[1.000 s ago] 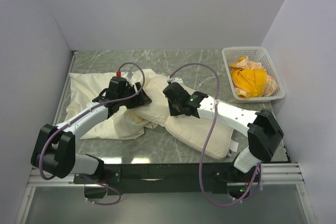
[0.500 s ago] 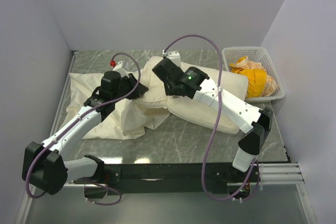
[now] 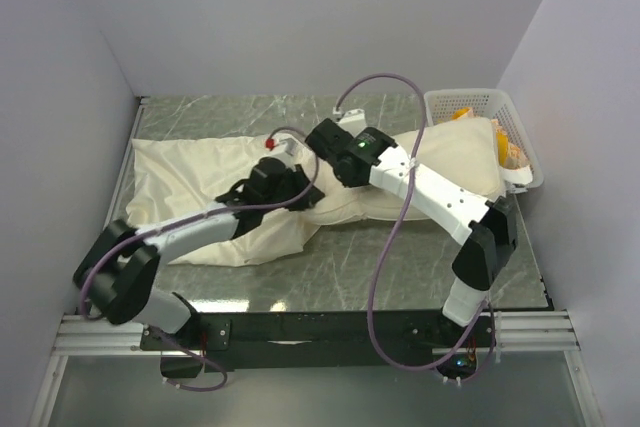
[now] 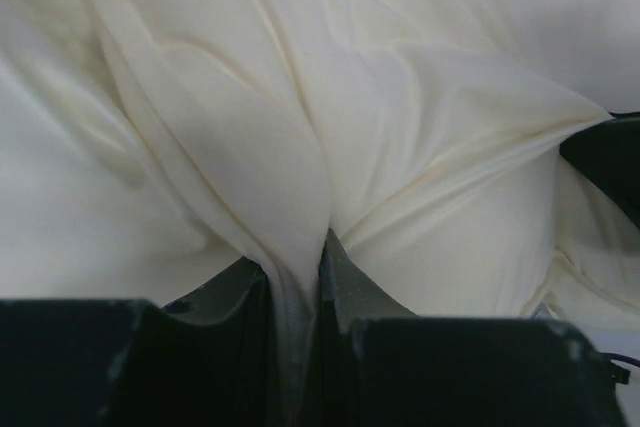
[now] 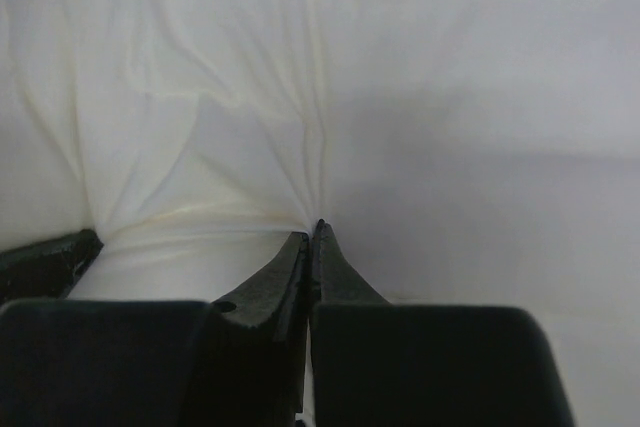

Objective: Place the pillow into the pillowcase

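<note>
A grey-green marbled table (image 3: 380, 267) is shown from above, closed in by plain pale lilac walls (image 3: 300, 17). One limp cream pillowcase (image 3: 190, 172) is spread flat over the left half of the table. One plump cream pillow (image 3: 440, 157) lies across the middle and right, with its right end pushed up against a white plastic basket (image 3: 440, 102) in the far right corner. Small white tags (image 3: 497, 137) are seen at that end of the pillow, but they are too small for any print to be read or for their number to be counted. Most of the basket is hidden behind the pillow, and only slivers of an orange-yellow cloth (image 3: 460, 115) are seen inside it. Two robot arms, white and black, each trailing one purple cable, are reached in from the near edge and meet where the pillow and pillowcase overlap. In the left wrist view, the left gripper (image 4: 298, 247) is closed narrowly on a gathered fold of the pillowcase, with the cloth filling the frame. In the right wrist view, the right gripper (image 5: 312, 232) is clamped fully together on a pucker of cream fabric at the pillow's left end. No brand or other writing can be made out.
</note>
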Motion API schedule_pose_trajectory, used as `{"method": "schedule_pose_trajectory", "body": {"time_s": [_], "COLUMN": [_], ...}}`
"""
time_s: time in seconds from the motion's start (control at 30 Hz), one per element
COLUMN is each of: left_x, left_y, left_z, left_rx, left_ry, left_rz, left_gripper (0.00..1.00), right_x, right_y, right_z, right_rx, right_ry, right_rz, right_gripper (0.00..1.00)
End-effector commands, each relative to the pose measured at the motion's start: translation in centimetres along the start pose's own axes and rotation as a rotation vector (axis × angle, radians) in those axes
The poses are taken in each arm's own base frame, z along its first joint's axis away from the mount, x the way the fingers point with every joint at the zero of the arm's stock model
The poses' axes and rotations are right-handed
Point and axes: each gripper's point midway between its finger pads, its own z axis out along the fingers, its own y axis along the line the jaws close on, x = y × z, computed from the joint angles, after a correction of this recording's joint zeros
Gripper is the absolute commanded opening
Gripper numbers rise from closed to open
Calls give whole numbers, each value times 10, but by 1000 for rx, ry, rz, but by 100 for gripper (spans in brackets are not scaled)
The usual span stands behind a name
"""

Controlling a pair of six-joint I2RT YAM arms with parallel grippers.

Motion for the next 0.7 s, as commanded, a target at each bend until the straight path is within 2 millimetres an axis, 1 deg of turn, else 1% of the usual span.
{"method": "schedule_pose_trajectory", "body": {"time_s": [0.0, 0.03, 0.07, 0.1, 0.13, 0.17, 0.2, 0.23, 0.27, 0.3, 0.33, 0.37, 0.4, 0.43, 0.47, 0.5, 0.53, 0.57, 0.6, 0.63, 0.67], "left_x": [73, 76, 97, 99, 104, 116, 117, 118, 112, 112, 108, 99, 95, 90, 78, 70, 67, 56, 49, 47, 41], "left_y": [-1, -13, -12, -19, -21, -21, -21, -21, -22, -18, -17, -20, -9, -3, -1, 11, 24, 25, 39, 47, 51], "left_z": [32, 40, 49, 56, 60, 65, 67, 68, 66, 63, 60, 54, 49, 45, 36, 31, 22, 14, 8, 1, -5], "left_rx": [-25, -1, -10, -2, 1, 3, 2, -3, -7, -24, -36, -45, -104, -149, -179, -244, -308, -327, -392, -434, -456], "left_ry": [210, 222, 270, 271, 281, 309, 311, 307, 285, 281, 265, 240, 228, 203, 162, 112, 99, 58, 14, 2, -21], "left_rz": [67, 83, 102, 111, 113, 116, 112, 104, 102, 101, 103, 107, 115, 118, 118, 125, 119, 113, 119, 124, 123], "left_gripper": [7, 8, 11, 14, 18, 28, 37, 44, 56, 64, 71, 78, 81, 83, 87, 88, 89, 89, 89, 89, 90], "right_x": [-30, -29, -20, 0, 4, 22, 28, 32, 39, 41, 38, 41, 39, 37, 35, 33, 29, 27, 22, 18, 13], "right_y": [-98, -117, -119, -122, -126, -133, -136, -136, -136, -134, -133, -131, -127, -126, -124, -116, -111, -106, -94, -84, -77], "right_z": [22, 30, 39, 52, 58, 70, 74, 77, 79, 79, 77, 77, 74, 72, 70, 64, 61, 58, 50, 47, 42], "right_rx": [237, 254, 235, 249, 242, 255, 262, 262, 263, 247, 230, 215, 177, 163, 144, 96, 68, 42, -4, -38, -63], "right_ry": [-171, -172, -147, -109, -107, -56, -42, -36, -23, -19, -33, -31, -34, -39, -42, -47, -67, -78, -99, -116, -130], "right_rz": [296, 363, 383, 374, 405, 409, 414, 414, 408, 408, 420, 424, 430, 436, 445, 441, 443, 424, 402, 393, 367], "right_gripper": [0, 0, 0, 0, 0, 3, 8, 29, 42, 53, 67, 72, 77, 81, 82, 82, 84, 84, 86, 89, 91]}}
